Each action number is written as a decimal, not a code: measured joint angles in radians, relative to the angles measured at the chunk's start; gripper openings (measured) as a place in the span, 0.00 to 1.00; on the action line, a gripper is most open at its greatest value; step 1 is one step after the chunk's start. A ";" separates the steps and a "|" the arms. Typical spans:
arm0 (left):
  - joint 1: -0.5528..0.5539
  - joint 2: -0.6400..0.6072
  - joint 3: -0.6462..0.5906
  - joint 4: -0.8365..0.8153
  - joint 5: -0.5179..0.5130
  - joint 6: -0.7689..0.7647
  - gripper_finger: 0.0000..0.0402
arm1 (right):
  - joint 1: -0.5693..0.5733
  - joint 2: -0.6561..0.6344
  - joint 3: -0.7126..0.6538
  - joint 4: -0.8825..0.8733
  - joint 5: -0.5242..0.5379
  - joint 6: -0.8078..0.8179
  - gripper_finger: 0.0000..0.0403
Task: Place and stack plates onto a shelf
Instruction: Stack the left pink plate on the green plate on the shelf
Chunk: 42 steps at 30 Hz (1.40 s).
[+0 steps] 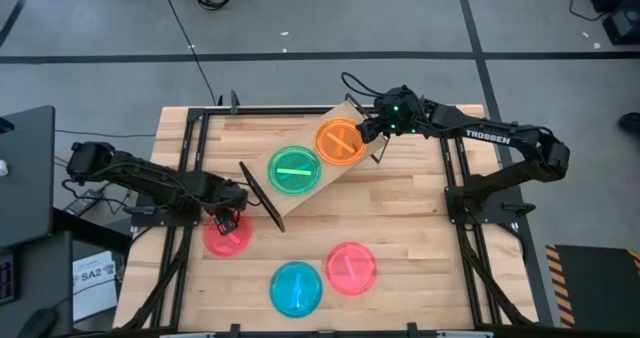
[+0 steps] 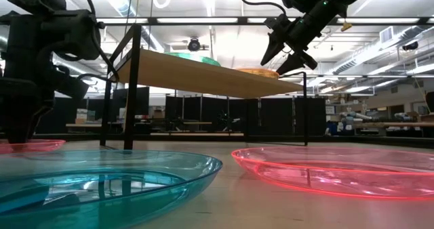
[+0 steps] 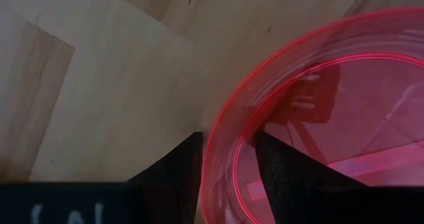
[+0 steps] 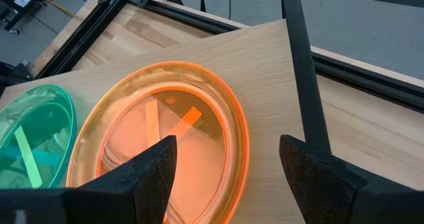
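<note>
While two plates already sit on the shelf (image 1: 345,178), an orange plate (image 1: 339,140) toward its far end and a green plate (image 1: 295,170) just beside it, three more wait on the table (image 1: 420,228) below: a pink plate (image 1: 228,235) by the left arm, a blue plate (image 1: 296,287) at the near edge, and a second pink plate (image 1: 351,267) next to that.

The left gripper (image 1: 226,218) is down at the first pink plate, its fingers (image 3: 173,177) parted and straddling the rim, one outside and one inside, not yet pinched together. That looks like the step in hand: picking this plate up for the shelf.

The right gripper (image 1: 372,130) hangs just above the shelf's far end, over the orange plate's edge, jaws spread wide and holding nothing, as the low view and its own wrist view both show.

Next, I'd judge, the left fingers must close on the thin rim without skidding the plate, then lift it clear of the shelf's black leg (image 1: 262,196) close by.
</note>
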<state>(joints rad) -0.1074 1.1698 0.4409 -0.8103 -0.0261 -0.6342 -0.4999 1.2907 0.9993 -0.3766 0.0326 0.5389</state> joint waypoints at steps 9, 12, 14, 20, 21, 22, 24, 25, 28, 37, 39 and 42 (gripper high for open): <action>0.000 0.004 0.104 -0.107 -0.028 0.054 0.35 | 0.000 0.000 0.000 0.000 0.000 0.000 0.68; 0.000 0.004 0.128 -0.117 -0.048 0.081 0.35 | 0.000 0.000 0.000 0.000 0.000 0.000 0.68; 0.000 0.003 0.134 -0.122 -0.059 0.096 0.35 | 0.000 0.000 0.000 0.000 0.000 0.000 0.68; 0.000 0.003 0.135 -0.124 -0.124 0.105 0.35 | 0.000 0.000 0.000 0.000 0.000 0.000 0.68; 0.000 0.003 0.135 -0.125 -0.143 0.105 0.35 | 0.000 0.000 0.000 0.000 0.000 0.000 0.68; 0.001 0.003 0.135 -0.126 -0.157 0.105 0.35 | 0.000 0.000 0.000 0.000 0.000 0.000 0.68; 0.007 0.003 0.133 -0.123 -0.159 0.108 0.35 | 0.000 0.000 0.000 0.000 0.000 0.000 0.68; 0.012 0.002 0.126 -0.119 -0.155 0.108 0.35 | 0.000 0.000 0.000 0.000 0.000 0.000 0.68; 0.025 0.002 0.094 -0.125 -0.120 0.108 0.35 | 0.000 0.000 0.000 0.000 0.000 0.000 0.68; 0.039 0.002 0.068 -0.121 -0.051 0.128 0.35 | 0.000 0.000 0.000 0.000 0.000 0.000 0.68; 0.039 0.002 0.068 -0.122 -0.047 0.124 0.35 | 0.000 0.000 0.000 0.000 0.000 0.000 0.68; 0.038 0.002 0.079 -0.135 -0.033 0.123 0.35 | 0.000 0.000 0.000 0.000 0.000 0.000 0.68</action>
<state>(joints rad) -0.0691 1.1713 0.5196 -0.9454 -0.0587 -0.5116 -0.4999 1.2907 0.9993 -0.3764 0.0326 0.5388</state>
